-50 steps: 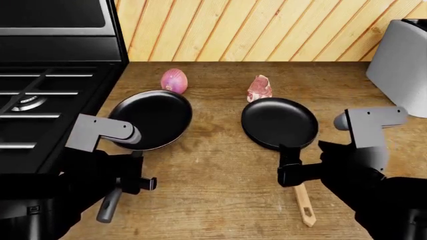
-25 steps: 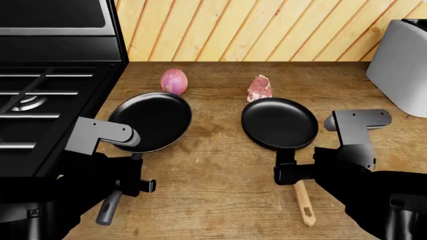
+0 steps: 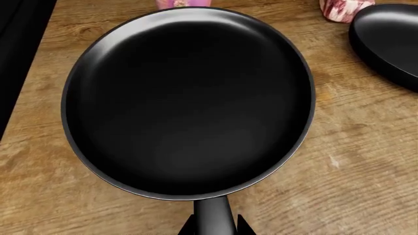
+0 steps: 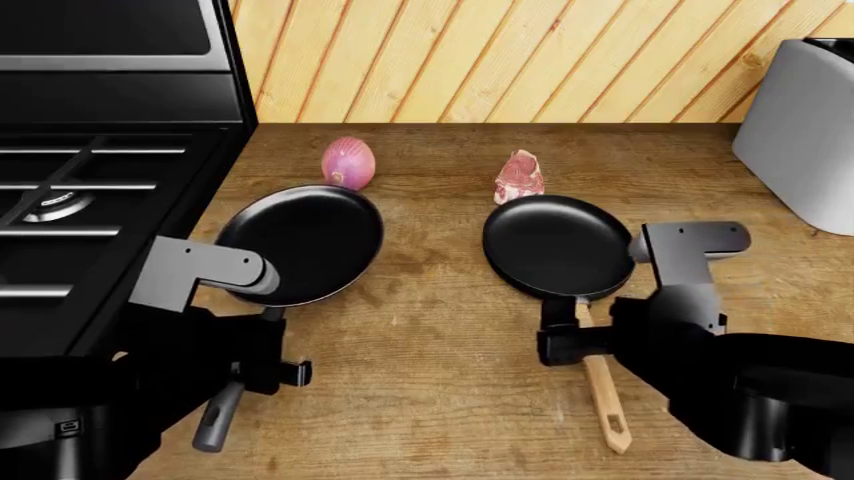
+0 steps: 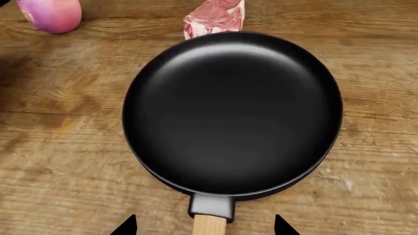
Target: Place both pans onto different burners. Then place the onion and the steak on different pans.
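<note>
On the left, our left gripper point(image 4: 260, 372) sits at the dark grey handle of the left pan point(image 4: 302, 241), looking closed on it (nothing there has budged over the last second), with the stove point(image 4: 94, 200) right beside it. Behind are the onion point(image 4: 348, 161) and steak point(image 4: 518, 176), both on the counter point(image 4: 441, 330). On the right, our right gripper point(image 4: 567, 345) has slid left onto the wooden-handled pan point(image 4: 558, 246), fingers spread wide either side, so we reckon that grab comes next.
</note>
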Controlling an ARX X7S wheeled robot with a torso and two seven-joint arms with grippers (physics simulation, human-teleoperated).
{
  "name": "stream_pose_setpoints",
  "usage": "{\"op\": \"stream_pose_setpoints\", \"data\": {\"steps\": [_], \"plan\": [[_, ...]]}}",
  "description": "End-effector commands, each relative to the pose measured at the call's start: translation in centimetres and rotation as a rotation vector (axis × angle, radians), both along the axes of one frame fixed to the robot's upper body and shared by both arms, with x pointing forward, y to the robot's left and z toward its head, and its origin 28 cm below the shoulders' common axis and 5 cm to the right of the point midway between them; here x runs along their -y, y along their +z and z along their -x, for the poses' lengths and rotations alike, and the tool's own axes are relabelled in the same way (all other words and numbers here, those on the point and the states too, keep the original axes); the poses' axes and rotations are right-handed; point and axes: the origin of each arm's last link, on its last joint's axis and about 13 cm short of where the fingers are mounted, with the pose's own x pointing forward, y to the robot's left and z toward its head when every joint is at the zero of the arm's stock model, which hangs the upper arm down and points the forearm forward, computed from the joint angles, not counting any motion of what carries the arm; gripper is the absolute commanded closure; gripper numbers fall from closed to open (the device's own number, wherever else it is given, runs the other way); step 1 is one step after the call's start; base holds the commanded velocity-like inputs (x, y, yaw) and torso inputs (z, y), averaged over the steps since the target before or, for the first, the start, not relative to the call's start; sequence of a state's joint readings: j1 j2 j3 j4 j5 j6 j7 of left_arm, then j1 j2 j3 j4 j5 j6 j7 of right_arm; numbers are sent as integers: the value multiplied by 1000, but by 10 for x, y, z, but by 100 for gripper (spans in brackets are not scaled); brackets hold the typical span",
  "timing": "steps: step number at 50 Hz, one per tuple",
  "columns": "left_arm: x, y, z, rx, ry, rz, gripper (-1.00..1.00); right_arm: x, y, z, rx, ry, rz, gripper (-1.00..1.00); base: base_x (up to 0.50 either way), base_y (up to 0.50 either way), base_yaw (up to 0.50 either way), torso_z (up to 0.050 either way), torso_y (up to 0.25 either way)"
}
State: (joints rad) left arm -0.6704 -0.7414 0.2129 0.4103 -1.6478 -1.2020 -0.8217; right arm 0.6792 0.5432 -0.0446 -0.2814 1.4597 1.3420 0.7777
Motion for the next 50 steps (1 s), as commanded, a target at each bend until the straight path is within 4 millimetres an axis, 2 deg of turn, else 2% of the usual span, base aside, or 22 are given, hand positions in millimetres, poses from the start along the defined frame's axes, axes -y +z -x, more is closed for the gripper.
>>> {"op": "stream_pose_setpoints", "data": {"steps": [1, 41, 42, 50], "plan": [[-3, 10, -3, 71, 54, -2, 100, -2, -8, -7, -21, 8, -6, -100, 0, 0, 0, 0, 0], [-1, 14, 0, 82, 54, -8, 100, -3, -26, -14, -55, 9, -18, -100, 0, 0, 0, 1, 2], [-1, 14, 0, 82, 54, -8, 100, -3, -26, -13, -55, 8, -17, 100, 0, 0, 0, 0, 0], [-1, 14, 0, 85, 55, -7, 100, -3, -28, -12, -59, 7, -18, 100, 0, 0, 0, 0, 1]]}}
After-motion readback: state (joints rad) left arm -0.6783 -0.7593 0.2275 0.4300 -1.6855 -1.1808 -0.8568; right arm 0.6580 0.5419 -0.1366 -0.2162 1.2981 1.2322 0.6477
